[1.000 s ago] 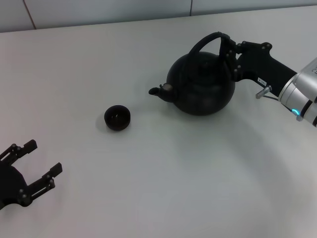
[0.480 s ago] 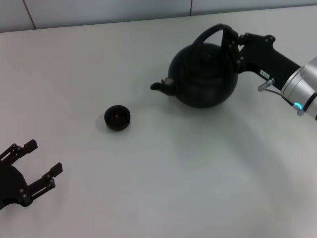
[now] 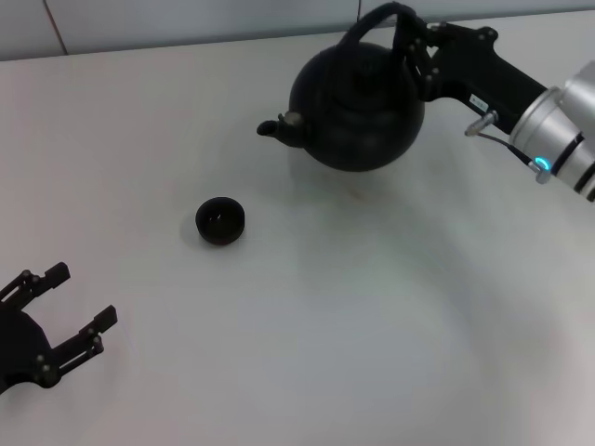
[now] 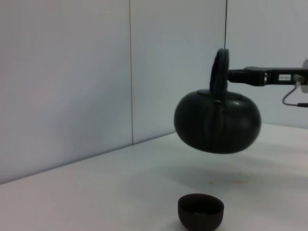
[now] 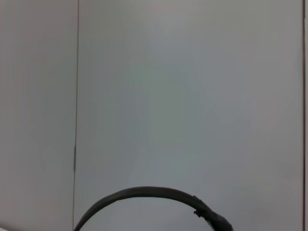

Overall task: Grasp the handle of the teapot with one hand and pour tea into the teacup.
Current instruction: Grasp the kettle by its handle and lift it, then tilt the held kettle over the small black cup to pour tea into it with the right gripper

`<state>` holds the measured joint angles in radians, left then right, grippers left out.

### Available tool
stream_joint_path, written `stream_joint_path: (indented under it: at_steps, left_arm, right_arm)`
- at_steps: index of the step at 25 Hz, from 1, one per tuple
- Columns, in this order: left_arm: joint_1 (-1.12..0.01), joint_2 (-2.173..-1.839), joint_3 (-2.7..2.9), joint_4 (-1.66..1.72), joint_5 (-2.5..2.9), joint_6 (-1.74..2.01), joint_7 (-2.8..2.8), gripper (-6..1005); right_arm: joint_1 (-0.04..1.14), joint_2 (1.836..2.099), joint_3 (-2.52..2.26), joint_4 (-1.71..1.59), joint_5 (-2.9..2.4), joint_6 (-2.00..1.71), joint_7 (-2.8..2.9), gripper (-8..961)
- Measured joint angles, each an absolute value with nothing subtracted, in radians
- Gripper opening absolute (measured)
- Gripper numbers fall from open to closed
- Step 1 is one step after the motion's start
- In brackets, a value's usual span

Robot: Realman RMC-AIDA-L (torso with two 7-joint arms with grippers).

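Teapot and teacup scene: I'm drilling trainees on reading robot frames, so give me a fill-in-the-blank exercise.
1. The right gripper is shut on the teapot's ____.
2. The teapot is ____ the table, not resting on it.
3. The left gripper sits idle with fingers ____.
4. The teapot's spout points toward the robot's ____ side, with the teacup apart from it.

Missing words: handle; above; open; left

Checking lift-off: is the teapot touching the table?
Apart. In the left wrist view the teapot hangs clear above the table, with bare surface and its shadow visible beneath it.
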<state>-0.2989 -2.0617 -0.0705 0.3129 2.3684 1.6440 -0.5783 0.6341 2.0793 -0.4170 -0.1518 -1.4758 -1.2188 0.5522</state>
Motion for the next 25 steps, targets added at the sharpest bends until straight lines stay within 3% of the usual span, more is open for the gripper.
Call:
stream_joint_path:
  at_steps: [25]
  left_arm:
    - [-0.298,-2.062,-0.071,0.311,2.368,1.661,-0.578,803]
  right_arm:
    - [0.734,2.084,-0.475,-0.129,-1.481,-1.139,0.541,65]
